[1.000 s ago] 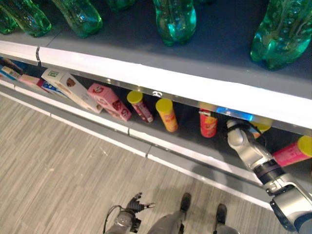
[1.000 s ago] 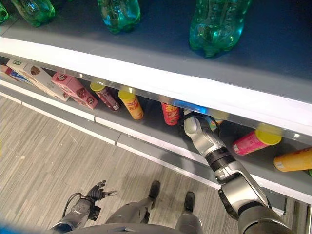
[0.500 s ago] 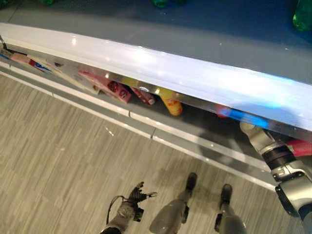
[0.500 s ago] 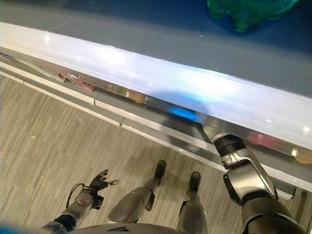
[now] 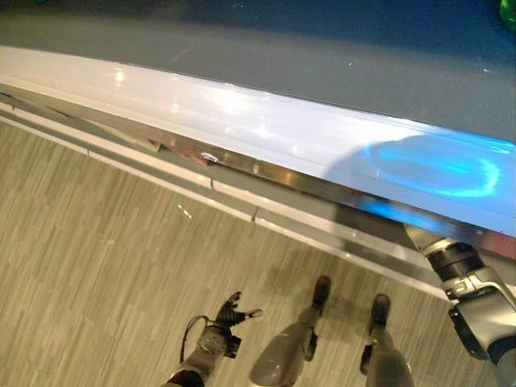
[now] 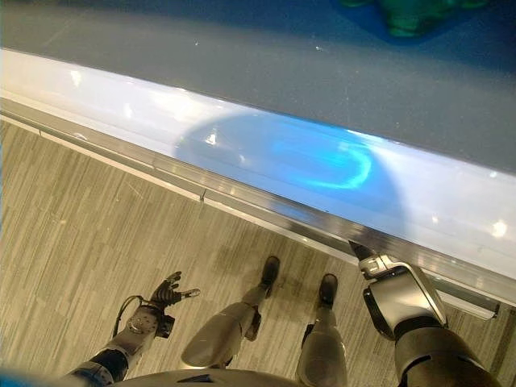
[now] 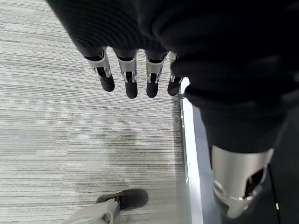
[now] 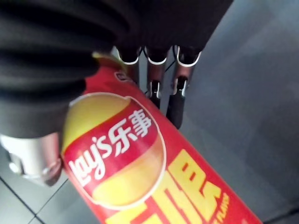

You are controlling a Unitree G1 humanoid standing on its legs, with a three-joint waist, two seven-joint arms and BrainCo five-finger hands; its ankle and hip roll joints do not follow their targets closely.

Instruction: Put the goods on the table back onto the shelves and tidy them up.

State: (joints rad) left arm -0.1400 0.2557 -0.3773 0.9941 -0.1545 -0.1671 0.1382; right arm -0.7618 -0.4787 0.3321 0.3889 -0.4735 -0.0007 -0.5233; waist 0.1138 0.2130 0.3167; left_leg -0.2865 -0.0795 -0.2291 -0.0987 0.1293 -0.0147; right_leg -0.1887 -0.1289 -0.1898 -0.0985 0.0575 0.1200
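Tilting downward over the last second, the head camera has lost the lower shelf's contents: the pink and white boxes and the yellow-lidded tubes seen earlier now sit hidden under the grey metal shelf with its broad white front lip (image 5: pixel 242 121). That is a camera shift, not a move of the goods. A blue glow lies on the lip above the spot where the right arm goes in. Grey wood-grain plank floor (image 5: pixel 89 242) takes the lower part of both eye views.

Right arm: reaches forward and under the lip, forearm visible to the wrist, farther in than a second ago. My reading is that placement on the lower shelf is under way and not finished.

Right hand (image 8: pixel 161 79): its wrist view has the red cardboard crisp tube with a yellow oval label (image 8: pixel 140 177) lying along the palm, silver fingers curled over it, thumb on the other side. The hand is closed around the tube; the dark grey shelf floor lies behind it. Release not yet made.

Left hand (image 7: pixel 133 74): hangs low beside the body above the floor, fingers straight and loose, holding nothing.
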